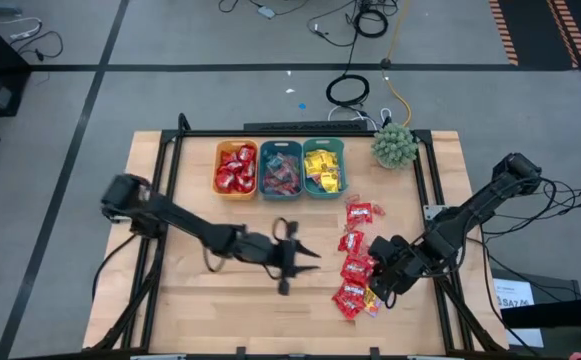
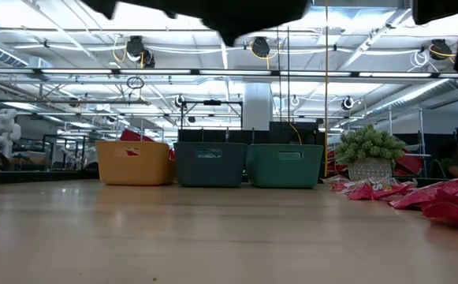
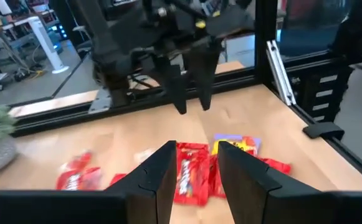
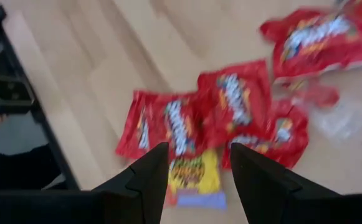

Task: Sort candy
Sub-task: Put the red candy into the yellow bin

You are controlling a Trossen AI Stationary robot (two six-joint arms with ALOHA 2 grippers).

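Three bins [image 1: 279,168] at the table's [image 1: 200,300] far edge already hold sorted candy, but a loose string of red packets [image 1: 355,270] waits in front of the plant [image 1: 394,145]. Right gripper [image 1: 378,290] hovers there, jaws parted, empty, over a yellow packet [image 4: 193,174]. Left gripper [image 1: 305,262], beside that string, jaws parted, holds nothing.

Bare tabletop [image 1: 200,290] spans the lower left and centre of the high view, open for passage. Three bins [image 1: 280,168] and a plant [image 1: 395,146] line the upper edge. Loose candy [image 1: 358,262] litters the right-centre strip, blocking there.
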